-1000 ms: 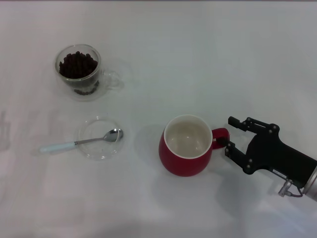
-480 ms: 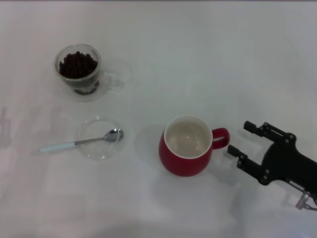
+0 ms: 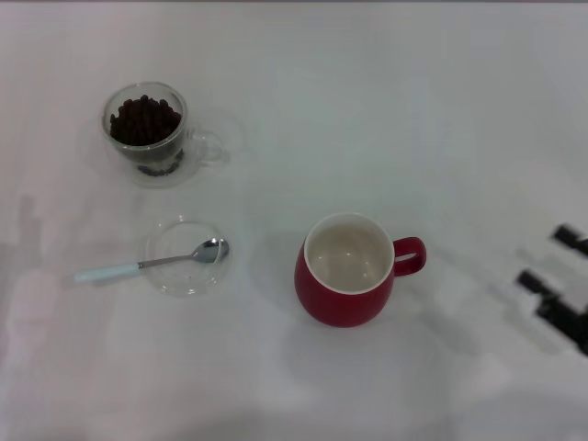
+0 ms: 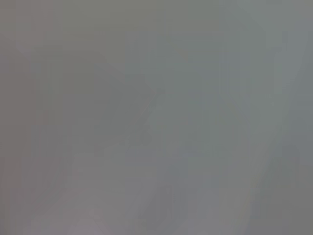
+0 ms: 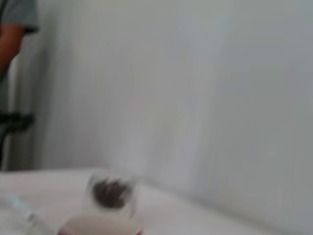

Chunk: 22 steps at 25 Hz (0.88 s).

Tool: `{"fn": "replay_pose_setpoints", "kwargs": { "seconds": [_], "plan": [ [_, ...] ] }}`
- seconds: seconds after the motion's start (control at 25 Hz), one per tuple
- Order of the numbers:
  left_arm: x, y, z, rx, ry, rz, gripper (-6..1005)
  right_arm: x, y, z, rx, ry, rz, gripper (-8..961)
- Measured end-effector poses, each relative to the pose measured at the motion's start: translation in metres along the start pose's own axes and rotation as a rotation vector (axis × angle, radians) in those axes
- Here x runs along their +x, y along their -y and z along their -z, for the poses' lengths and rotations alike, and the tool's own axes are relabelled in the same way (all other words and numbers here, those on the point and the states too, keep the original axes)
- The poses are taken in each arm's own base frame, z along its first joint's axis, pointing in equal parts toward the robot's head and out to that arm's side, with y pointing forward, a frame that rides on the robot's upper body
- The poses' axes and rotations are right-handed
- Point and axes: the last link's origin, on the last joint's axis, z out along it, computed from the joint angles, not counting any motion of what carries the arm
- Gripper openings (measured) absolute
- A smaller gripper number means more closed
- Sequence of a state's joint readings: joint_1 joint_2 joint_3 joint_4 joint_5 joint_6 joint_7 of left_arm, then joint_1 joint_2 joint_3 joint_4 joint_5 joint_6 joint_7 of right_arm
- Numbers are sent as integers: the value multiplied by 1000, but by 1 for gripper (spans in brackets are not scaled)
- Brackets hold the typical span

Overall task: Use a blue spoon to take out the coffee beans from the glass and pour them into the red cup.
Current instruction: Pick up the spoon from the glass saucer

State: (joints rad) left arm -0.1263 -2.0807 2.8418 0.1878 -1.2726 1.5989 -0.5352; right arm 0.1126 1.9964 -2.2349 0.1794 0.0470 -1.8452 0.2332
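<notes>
You see the red cup (image 3: 347,270) upright. To its right, well apart, the right gripper (image 3: 557,272) has its fingers spread. The blue spoon (image 3: 150,263) lies left of it, its bowl in a glass dish (image 3: 186,255); the glass (image 3: 147,134) with coffee beans (image 3: 143,119) stands beyond. You cannot see the left gripper.

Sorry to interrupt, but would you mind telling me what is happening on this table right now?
Nothing is being handled. The right gripper is open at the table's right edge, clear of the empty red cup. The blue spoon lies across a clear glass dish, and the coffee beans sit in the glass. The left gripper is out of view.
</notes>
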Motion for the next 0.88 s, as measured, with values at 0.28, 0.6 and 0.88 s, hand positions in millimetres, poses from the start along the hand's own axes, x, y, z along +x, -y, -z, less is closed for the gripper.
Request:
{"fn": "replay_pose_setpoints", "kwargs": {
  "seconds": [0.28, 0.6, 0.88],
  "plan": [
    [-23, -20, 6, -48, 142, 494, 457, -30, 21, 22, 89, 149, 86, 647],
    [-42, -35, 45, 29, 229, 628, 515, -45, 48, 19, 155, 213, 173, 648],
    [-42, -45, 72, 88, 192, 602, 514, -52, 62, 16, 169, 237, 217, 647]
  ]
}}
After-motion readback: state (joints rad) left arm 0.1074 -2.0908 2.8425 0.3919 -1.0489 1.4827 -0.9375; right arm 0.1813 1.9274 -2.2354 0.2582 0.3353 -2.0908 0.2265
